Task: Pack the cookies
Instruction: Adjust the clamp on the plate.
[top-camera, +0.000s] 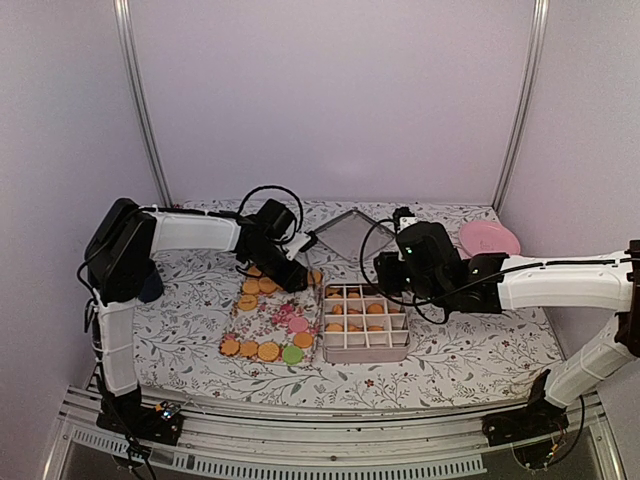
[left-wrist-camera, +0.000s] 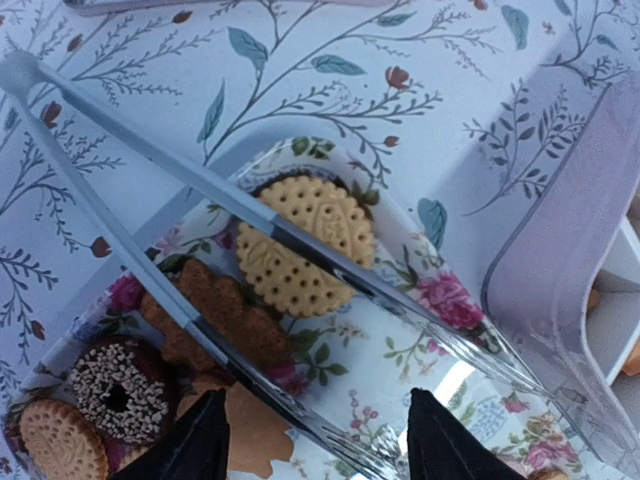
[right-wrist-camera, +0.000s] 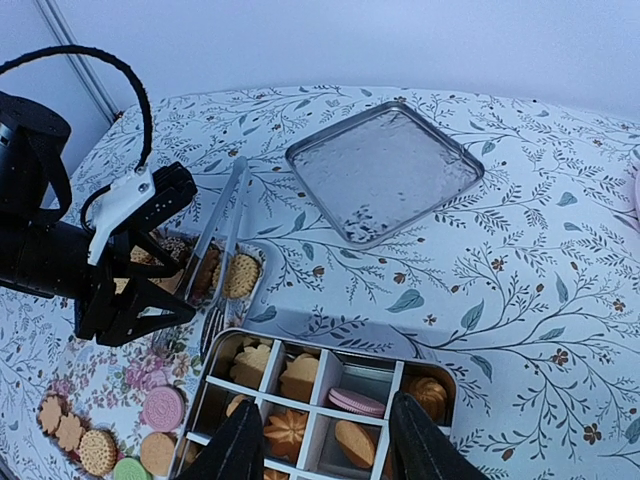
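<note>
Reaching low over the floral tray (top-camera: 262, 320), the left gripper (left-wrist-camera: 315, 420) straddles the tongs (right-wrist-camera: 228, 215) lying across the cookies (top-camera: 268, 350), presumably to lift with them; can't tell whether its fingers have clamped them. Right gripper (right-wrist-camera: 325, 420) hangs above the divided box (top-camera: 365, 355), fingers apart and empty, wrist pitched down, likely keeping clear. Some cookies sit in the box cells, most on the tray

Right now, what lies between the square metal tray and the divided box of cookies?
Only bare flowered tablecloth lies between the metal tray and the box. The right wrist view shows this stretch most clearly.
</note>
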